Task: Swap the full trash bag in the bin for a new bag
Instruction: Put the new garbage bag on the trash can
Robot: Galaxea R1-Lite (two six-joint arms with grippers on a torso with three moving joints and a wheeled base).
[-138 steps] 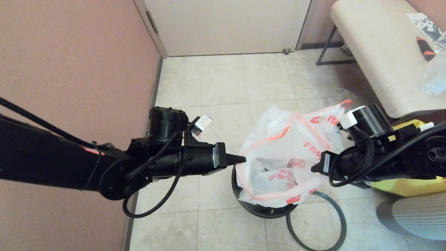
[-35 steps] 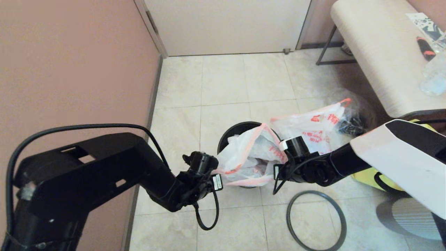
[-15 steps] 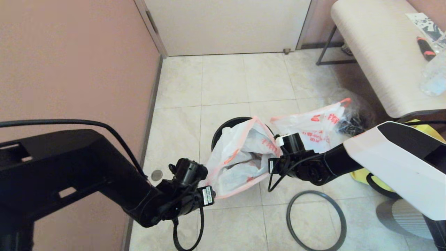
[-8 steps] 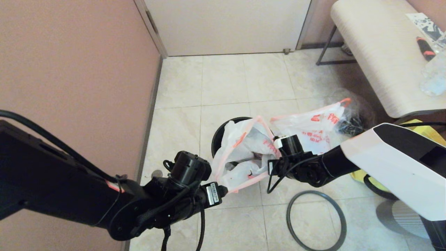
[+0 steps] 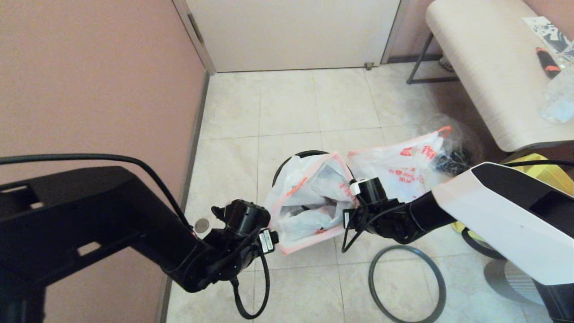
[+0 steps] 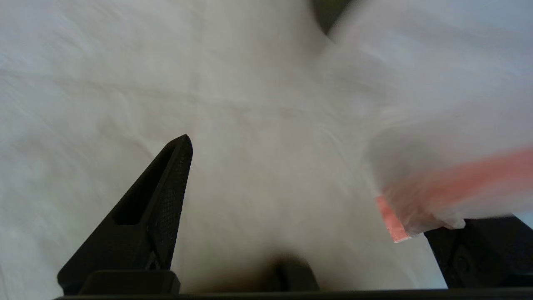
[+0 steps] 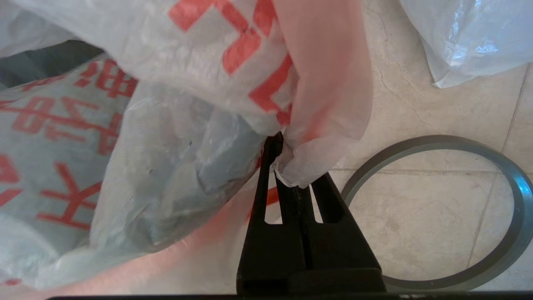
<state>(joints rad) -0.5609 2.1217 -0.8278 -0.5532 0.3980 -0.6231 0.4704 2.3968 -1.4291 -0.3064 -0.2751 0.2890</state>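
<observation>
Mid-frame, our right gripper (image 7: 277, 160) pinches the full trash bag (image 5: 309, 202) over the bin (image 5: 287, 162); our left gripper's (image 5: 274, 238) fingers (image 6: 166, 183) are spread

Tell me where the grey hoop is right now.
In the head view the grey hoop lies flat on the floor tiles to the robot's right of the bin, just below the right gripper, off the bin.
</observation>
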